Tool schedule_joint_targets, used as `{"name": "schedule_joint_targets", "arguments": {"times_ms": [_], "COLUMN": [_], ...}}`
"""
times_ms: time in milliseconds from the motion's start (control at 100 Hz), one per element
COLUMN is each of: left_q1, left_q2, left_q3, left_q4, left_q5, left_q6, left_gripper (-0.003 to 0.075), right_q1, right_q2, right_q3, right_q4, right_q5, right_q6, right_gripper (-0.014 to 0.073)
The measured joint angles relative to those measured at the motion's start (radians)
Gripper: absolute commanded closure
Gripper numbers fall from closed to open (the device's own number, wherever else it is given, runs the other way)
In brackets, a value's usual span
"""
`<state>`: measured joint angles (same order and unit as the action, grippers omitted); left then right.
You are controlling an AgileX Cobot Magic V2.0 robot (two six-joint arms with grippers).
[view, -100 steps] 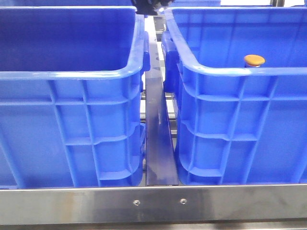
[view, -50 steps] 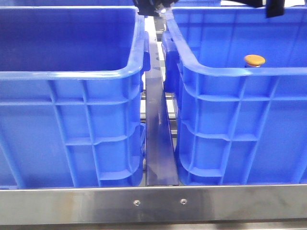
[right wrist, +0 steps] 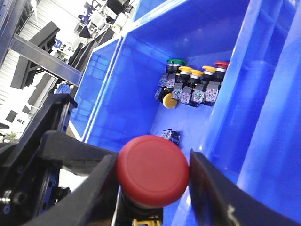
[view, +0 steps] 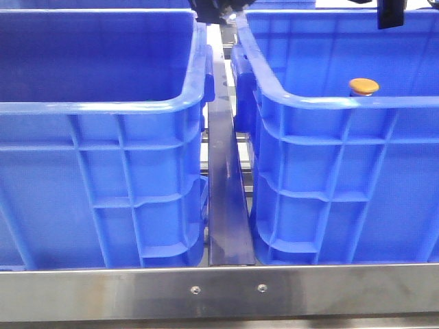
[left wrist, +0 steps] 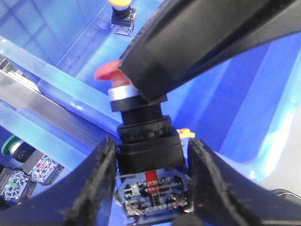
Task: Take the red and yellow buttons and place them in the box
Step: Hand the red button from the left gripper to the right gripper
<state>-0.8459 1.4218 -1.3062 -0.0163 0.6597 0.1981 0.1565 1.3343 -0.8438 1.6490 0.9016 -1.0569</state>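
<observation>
Steel rail [view: 219, 291] ran along front edge. Two blue crates sat side by side, dark strip [view: 226, 199] between them. Right crate, the box [view: 343, 185], held yellow button [view: 363, 86] near its front wall. Left gripper [left wrist: 150, 188] pinched red button [left wrist: 141, 117] by black body above crate. Right gripper [right wrist: 153, 188] was at cap end of same red button [right wrist: 153, 170] over crate holding row of buttons [right wrist: 193, 87] at far wall.

In the front view, only a dark sliver of the right gripper [view: 388, 14] shows before the top edge cuts it off. The near wall of the right-hand deep blue ribbed plastic crate [view: 343, 178] hides all but the orange-yellow mushroom button's [view: 363, 86] cap.
</observation>
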Motion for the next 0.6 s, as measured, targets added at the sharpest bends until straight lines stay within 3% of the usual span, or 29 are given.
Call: {"name": "schedule_joint_targets", "arguments": {"times_ms": [120,190,330,600], "left_q1": [0.0,0.0,0.0,0.0], "left_q2": [0.0,0.0,0.0,0.0], "left_q3": [0.0,0.0,-0.002,-0.004], "left_q4": [0.0,0.002,0.008,0.016], "left_q5": [0.0,0.0,0.018,0.046], "left_q6": [0.0,0.0,0.0,0.0], "left_gripper": [0.0182,0.0105,0.01,0.01], "right_q1": [0.0,0.0,-0.034,-0.274], "right_q2": [0.0,0.0,0.0,0.0], "right_q3": [0.0,0.0,-0.009,-0.052], "right_q4": [0.0,0.0,-0.002,-0.01], "right_q5": [0.0,-0.007,-0.049,-0.083], "right_q6": [0.0,0.0,-0.017,-0.221], "right_gripper": [0.0473,0.0473,0.0473,0.0473]}}
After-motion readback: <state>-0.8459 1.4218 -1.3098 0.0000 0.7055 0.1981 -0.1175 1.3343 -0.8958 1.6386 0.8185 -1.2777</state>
